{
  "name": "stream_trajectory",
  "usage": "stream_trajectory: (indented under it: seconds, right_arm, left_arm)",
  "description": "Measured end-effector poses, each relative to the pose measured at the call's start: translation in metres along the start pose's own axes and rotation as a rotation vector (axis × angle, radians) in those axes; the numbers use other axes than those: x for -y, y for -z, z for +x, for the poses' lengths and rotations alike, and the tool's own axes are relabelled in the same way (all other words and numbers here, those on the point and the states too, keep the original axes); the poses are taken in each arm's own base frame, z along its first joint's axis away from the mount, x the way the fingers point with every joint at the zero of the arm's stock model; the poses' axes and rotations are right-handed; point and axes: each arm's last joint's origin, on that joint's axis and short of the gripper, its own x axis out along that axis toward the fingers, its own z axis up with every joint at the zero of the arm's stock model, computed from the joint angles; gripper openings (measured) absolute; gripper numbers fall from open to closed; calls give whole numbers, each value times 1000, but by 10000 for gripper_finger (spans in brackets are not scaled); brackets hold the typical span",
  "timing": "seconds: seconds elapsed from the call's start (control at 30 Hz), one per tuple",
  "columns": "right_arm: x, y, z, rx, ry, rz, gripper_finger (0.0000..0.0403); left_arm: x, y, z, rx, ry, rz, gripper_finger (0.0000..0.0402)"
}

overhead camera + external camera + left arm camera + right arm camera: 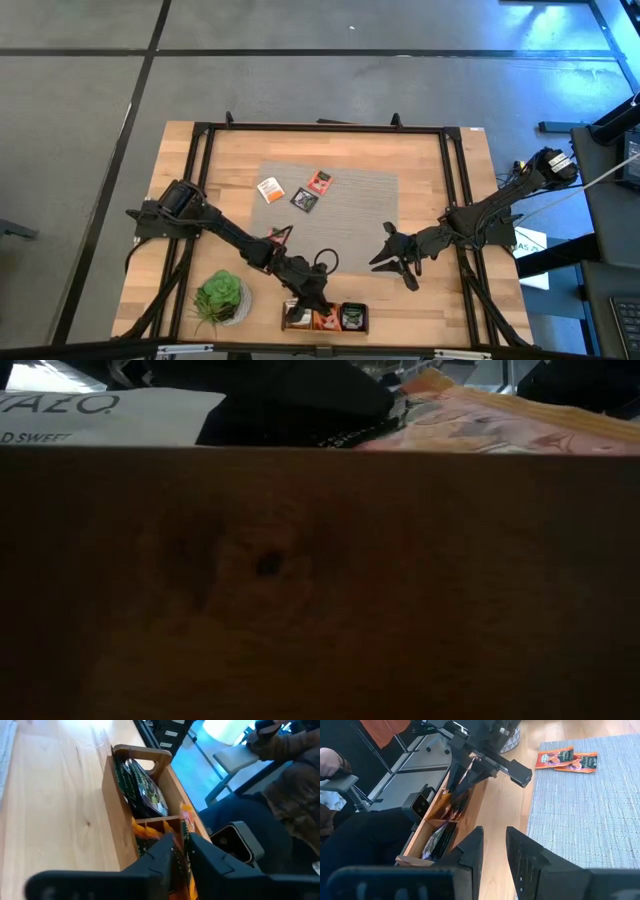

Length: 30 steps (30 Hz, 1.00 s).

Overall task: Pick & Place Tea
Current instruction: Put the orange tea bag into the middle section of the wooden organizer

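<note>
A small wooden box [326,318] with compartments stands at the table's near edge. It holds black sachets [145,790] in one compartment and orange ones [150,829] in the middle one. My left gripper [181,842] reaches down into that middle compartment, shut on an orange sachet. Five more sachets lie flat on the grey mat [350,215]: a white-and-orange one [270,189], three orange ones [320,181] and a black one [304,200]. My right gripper [388,257] hovers open over the mat's near right part, touching nothing. My left gripper pinches an orange sachet [185,831] between its two fingers, coming from above and pointing down into the box. The sachet stands on edge, upright, with its lower part inside the middle compartment among the other orange sachets. The fingers hide the exact spot of contact.
A green potted plant [220,297] stands just left of the box. A black frame [200,150] runs around the tabletop. The box wall [320,580] fills the low view, with sachets showing above it. A person sits beyond the near edge [240,820], one hand [330,765] in view.
</note>
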Motion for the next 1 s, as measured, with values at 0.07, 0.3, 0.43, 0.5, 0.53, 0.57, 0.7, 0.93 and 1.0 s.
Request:
stream_trajectory:
  seconds: [0.07, 0.3, 0.43, 0.5, 0.53, 0.57, 0.7, 0.93, 1.0]
  right_arm:
    - [0, 0, 0, 0, 0, 0, 86]
    - [0, 0, 0, 0, 0, 0, 86]
    - [0, 0, 0, 0, 0, 0, 86]
    - [0, 0, 0, -1, 1, 0, 86]
    - [0, 0, 0, -3, 2, 0, 86]
    - [0, 0, 0, -5, 2, 0, 86]
    - [0, 1, 0, -9, 3, -1, 86]
    - [1, 1, 0, -15, 6, -2, 86]
    - [1, 1, 0, -14, 6, -2, 86]
  left_arm:
    - [-1, 0, 0, -2, 2, 7, 36]
    - [-7, -4, -2, 9, 1, 2, 5]
    - [-12, -6, -3, -4, 38, -14, 2]
    - [-13, -6, -4, -7, 48, -16, 2]
    - [-14, -7, -5, -10, 55, -17, 3]
    - [-14, -8, -6, -13, 68, -18, 3]
    - [-14, -18, -8, -1, 110, -24, 2]
    - [-13, -35, -7, -140, 108, -117, 2]
    - [-11, -44, -7, -224, 81, -154, 2]
